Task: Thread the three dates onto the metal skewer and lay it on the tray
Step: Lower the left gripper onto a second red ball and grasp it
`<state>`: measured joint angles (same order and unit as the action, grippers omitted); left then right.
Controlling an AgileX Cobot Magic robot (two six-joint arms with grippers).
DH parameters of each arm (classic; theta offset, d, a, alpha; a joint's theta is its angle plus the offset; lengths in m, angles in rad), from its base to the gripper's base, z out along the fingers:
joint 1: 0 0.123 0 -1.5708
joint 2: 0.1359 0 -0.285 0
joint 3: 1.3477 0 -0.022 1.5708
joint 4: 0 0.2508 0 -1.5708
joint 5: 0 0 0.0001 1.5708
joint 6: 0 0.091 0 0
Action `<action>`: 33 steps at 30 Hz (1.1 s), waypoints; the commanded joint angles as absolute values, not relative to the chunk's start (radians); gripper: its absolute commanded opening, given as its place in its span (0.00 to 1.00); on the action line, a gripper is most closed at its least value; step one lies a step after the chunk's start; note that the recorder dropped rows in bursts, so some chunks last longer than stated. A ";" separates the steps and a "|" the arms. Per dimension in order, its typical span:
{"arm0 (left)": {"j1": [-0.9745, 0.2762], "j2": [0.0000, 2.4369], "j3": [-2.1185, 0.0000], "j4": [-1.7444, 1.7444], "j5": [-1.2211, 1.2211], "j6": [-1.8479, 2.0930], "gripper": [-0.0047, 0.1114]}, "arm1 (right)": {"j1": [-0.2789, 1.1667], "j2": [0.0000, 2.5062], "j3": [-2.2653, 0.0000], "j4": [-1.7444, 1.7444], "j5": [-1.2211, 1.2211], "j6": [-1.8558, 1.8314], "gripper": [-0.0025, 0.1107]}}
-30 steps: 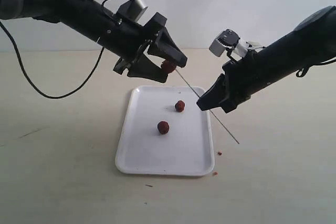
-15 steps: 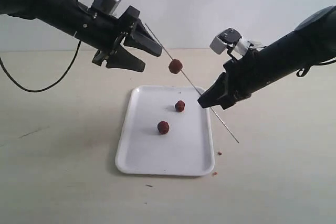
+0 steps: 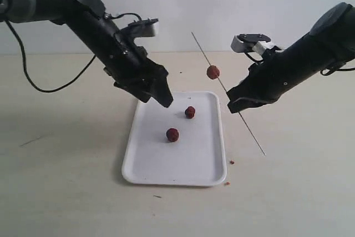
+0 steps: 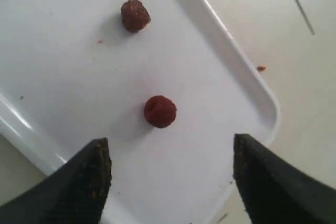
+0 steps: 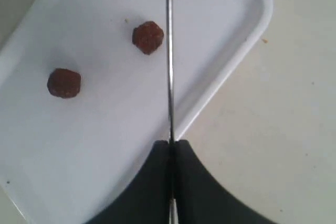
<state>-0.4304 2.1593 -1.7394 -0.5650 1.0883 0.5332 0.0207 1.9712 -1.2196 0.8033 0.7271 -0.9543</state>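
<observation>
Exterior view: one date [image 3: 213, 71] sits threaded on the skewer [image 3: 221, 82], partway down from its free upper end. The right end effector [image 3: 236, 106] is clamped shut on the rod below it and holds it slanted in the air by the tray's [image 3: 183, 159] far right corner. The other two dates [image 3: 189, 112] [image 3: 172, 134] lie loose on the tray, so about a third of the threading looks done; two fruits and the final lay-down remain.

The left end effector [image 3: 157, 99] is empty, its jaws spread wide, and hangs over the tray's far left part. In the left wrist view its fingers [image 4: 94, 182] frame the nearer date [image 4: 160, 111].

Both loose dates rest well inside the rim, with bare tray all round each. The skewer's lower tip hangs past the right rim over the table [image 3: 66, 192], near a few crumbs [image 3: 232, 162]. The upper tip points into open air between the arms.
</observation>
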 commanded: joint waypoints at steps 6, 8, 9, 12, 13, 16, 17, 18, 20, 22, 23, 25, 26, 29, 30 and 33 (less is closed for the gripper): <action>-0.628 2.174 -1.737 -0.103 0.973 0.014 0.61 | 0.015 1.968 -1.241 0.705 0.752 -0.878 0.02; -0.642 2.187 -1.737 -0.076 0.973 -0.139 0.61 | 0.015 1.968 -1.241 0.705 0.750 -0.878 0.02; -0.651 2.193 -1.737 -0.078 0.967 -0.181 0.61 | 0.015 1.968 -1.241 0.705 0.750 -0.872 0.02; -0.671 2.217 -1.737 -0.080 0.951 -0.272 0.61 | 0.015 1.968 -1.241 0.705 0.745 -0.868 0.02; -0.676 2.228 -1.737 -0.080 0.949 -0.305 0.61 | 0.015 1.968 -1.241 0.705 0.743 -0.868 0.02; -0.681 2.254 -1.737 -0.083 0.951 -0.381 0.61 | 0.015 1.968 -1.241 0.705 0.741 -0.863 0.02; -0.681 2.259 -1.737 -0.083 0.951 -0.402 0.61 | 0.015 1.968 -1.241 0.705 0.739 -0.862 0.02; -0.681 2.263 -1.737 -0.084 0.951 -0.423 0.61 | 0.015 1.968 -1.241 0.705 0.737 -0.862 0.02; -0.681 2.267 -1.737 -0.084 0.947 -0.463 0.60 | 0.015 1.968 -1.241 0.705 0.737 -0.862 0.02; -0.683 2.269 -1.737 -0.084 0.937 -0.500 0.60 | 0.015 1.968 -1.241 0.708 0.734 -0.859 0.02; -0.683 2.269 -1.737 -0.084 0.932 -0.510 0.60 | 0.015 1.968 -1.241 0.708 0.734 -0.859 0.02; -0.683 2.269 -1.737 -0.084 0.917 -0.540 0.60 | 0.015 1.968 -1.241 0.709 0.734 -0.859 0.02; -0.683 2.272 -1.737 -0.085 0.908 -0.554 0.60 | 0.015 1.968 -1.241 0.709 0.734 -0.859 0.02; -0.683 2.287 -1.737 -0.107 0.884 -0.609 0.60 | 0.015 1.968 -1.241 0.711 0.734 -0.859 0.02; -0.683 2.295 -1.737 -0.121 0.877 -0.614 0.60 | 0.015 1.968 -1.241 0.711 0.734 -0.859 0.02; -0.683 2.316 -1.737 -0.166 0.855 -0.614 0.60 | 0.015 1.968 -1.241 0.712 0.732 -0.859 0.02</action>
<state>-0.6787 2.2992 -1.7394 -0.1307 0.8787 -0.5960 0.0207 1.9712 -1.2318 0.7062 0.7383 -0.8617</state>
